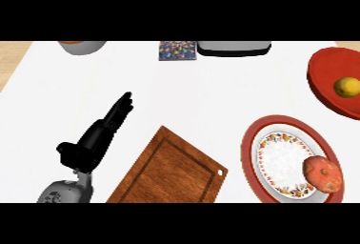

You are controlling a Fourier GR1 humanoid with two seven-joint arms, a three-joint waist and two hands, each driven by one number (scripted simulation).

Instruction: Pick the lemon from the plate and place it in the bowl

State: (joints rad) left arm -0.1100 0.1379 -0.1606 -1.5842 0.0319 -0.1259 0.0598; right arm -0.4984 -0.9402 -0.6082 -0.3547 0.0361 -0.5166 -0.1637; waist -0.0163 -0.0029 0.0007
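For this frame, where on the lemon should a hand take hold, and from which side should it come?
Probably from above, fingers closing across the lemon's rounded middle. It lies on the red plate at the counter's far right, and the plate has only a low rim. Only its top shows. The right hand is out of view; the left hand rests open at the left, far from it.

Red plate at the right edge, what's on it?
A yellow lemon sits on the red plate, near its right side. Part of the plate runs past the picture's right edge, so the rest of it cannot be seen.
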